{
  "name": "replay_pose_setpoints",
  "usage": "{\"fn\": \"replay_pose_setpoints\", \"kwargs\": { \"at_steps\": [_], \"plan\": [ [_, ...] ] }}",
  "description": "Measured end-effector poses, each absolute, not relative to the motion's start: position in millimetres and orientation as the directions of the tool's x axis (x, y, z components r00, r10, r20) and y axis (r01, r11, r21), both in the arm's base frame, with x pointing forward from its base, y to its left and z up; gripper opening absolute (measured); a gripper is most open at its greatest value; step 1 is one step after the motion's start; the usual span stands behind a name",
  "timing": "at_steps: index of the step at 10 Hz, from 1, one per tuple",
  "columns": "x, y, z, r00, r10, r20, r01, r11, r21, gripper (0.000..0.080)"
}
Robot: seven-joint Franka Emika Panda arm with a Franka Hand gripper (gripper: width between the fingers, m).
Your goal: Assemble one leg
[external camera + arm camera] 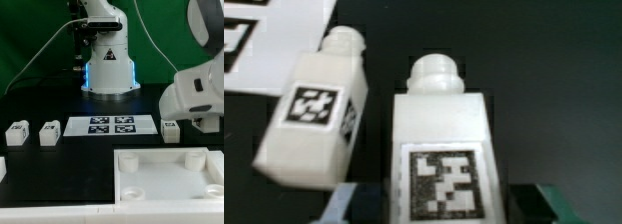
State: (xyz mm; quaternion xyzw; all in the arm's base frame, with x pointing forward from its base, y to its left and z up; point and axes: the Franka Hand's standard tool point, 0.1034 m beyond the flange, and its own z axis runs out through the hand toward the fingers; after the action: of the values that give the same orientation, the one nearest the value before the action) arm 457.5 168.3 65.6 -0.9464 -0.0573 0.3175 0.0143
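The end effector (pixel 446 203) is partly closed, its jaws either side of one leg (pixel 441 130) and pinching it. That leg is held above the black tabletop (pixel 544 60), long axis running straight out between the jaws. A second leg (pixel 322 105) lies just beside it, tilted.
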Motion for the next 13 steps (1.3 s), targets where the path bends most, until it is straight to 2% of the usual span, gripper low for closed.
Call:
{"fn": "replay_pose_setpoints", "kwargs": {
  "at_steps": [2,5,8,11,12,13],
  "plan": [
    [484,159,106.2,0.919,0.159,-0.361,0.146,-0.987,-0.062,0.0292],
    [513,154,139.1,0.981,0.176,-0.079,0.171,-0.983,-0.069,0.0292],
    [518,155,145.3,0.967,0.136,0.216,0.156,-0.985,-0.078,0.0292],
    [516,156,144.1,0.906,0.117,0.407,0.169,-0.981,-0.092,0.0292],
    [517,152,141.5,0.911,0.141,0.388,0.185,-0.980,-0.079,0.0292],
    [539,136,148.5,0.896,0.189,0.401,0.226,-0.973,-0.046,0.0292]
  ]
}}
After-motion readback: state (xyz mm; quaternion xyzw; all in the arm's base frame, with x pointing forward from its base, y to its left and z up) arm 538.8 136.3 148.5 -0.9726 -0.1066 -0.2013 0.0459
